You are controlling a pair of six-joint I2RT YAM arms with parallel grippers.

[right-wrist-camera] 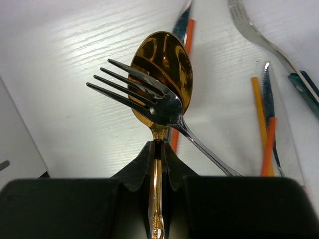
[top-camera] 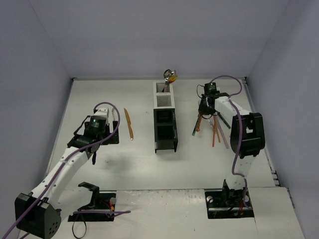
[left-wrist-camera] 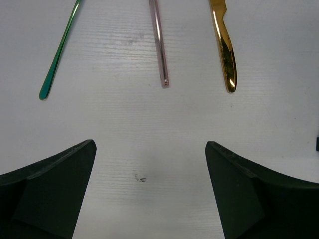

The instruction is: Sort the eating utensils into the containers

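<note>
Pale lilac walls enclose a white bench (top-camera: 149, 169). From above, the containers (top-camera: 165, 119) are seen as a joined row running down the middle from the far edge, two white bins farthest and two black ones nearest. A few sorted pieces (top-camera: 170, 75) stick out of the farthest bin. A gold knife (top-camera: 129, 124) lies between the row and the left edge, beside the left arm (top-camera: 65, 167). Loose utensils (top-camera: 215, 128) are scattered toward the right edge, with the right arm (top-camera: 225, 105) bent over them.

From the left wrist, the left gripper (left-wrist-camera: 149, 144) is shown spread wide and empty above bare bench. Beyond it lie a teal handle (left-wrist-camera: 56, 59), a pink handle (left-wrist-camera: 159, 45) and the gold knife. The wide spread is probably kept so that one handle can be straddled.

From the right wrist, the right gripper (right-wrist-camera: 158, 149) is pinched tight on the stem of a gold spoon (right-wrist-camera: 162, 59), bowl pointing away. A silver fork (right-wrist-camera: 149, 99) is crossed over the bowl; whether it rests there cannot be told. Gripping by the stem probably lets the spoon be drawn clear of its neighbours.
</note>
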